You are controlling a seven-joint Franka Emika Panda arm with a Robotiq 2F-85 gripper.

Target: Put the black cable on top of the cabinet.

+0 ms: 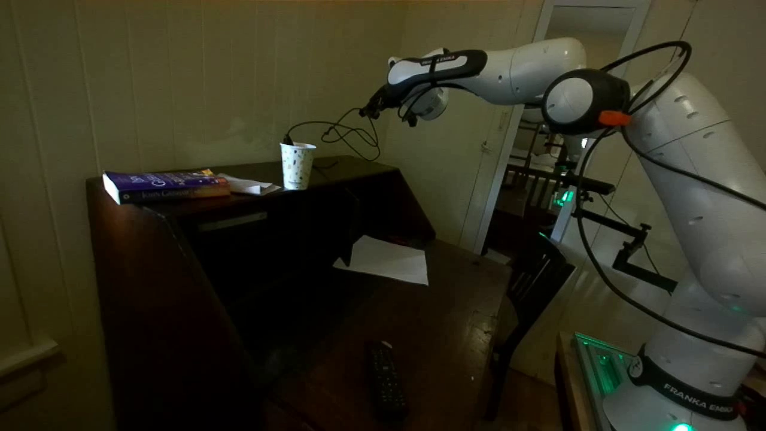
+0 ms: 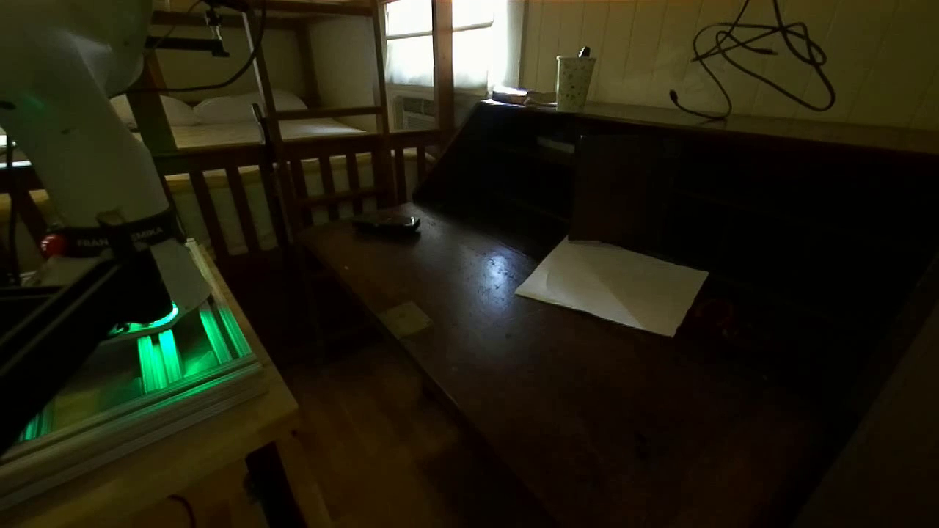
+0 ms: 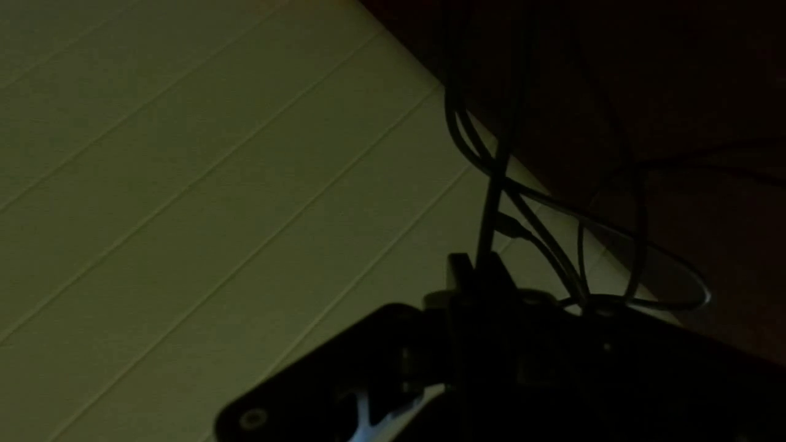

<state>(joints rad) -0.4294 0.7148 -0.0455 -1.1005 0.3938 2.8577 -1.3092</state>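
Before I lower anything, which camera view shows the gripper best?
The wrist view: the gripper is large and close there, though dark, pinching the black cable. In an exterior view the gripper looks small and dark; an exterior view with it out of frame shows the cable hanging in from above.

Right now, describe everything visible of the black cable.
The black cable is thin and flexible, with a smooth, plastic-looking coating and a small connector at a free end. It hangs in loose, tangled loops, with one strand pinched in the end effector. In an exterior view, its lowest strand reaches down toward the top of the cabinet; whether it touches there, I cannot tell.
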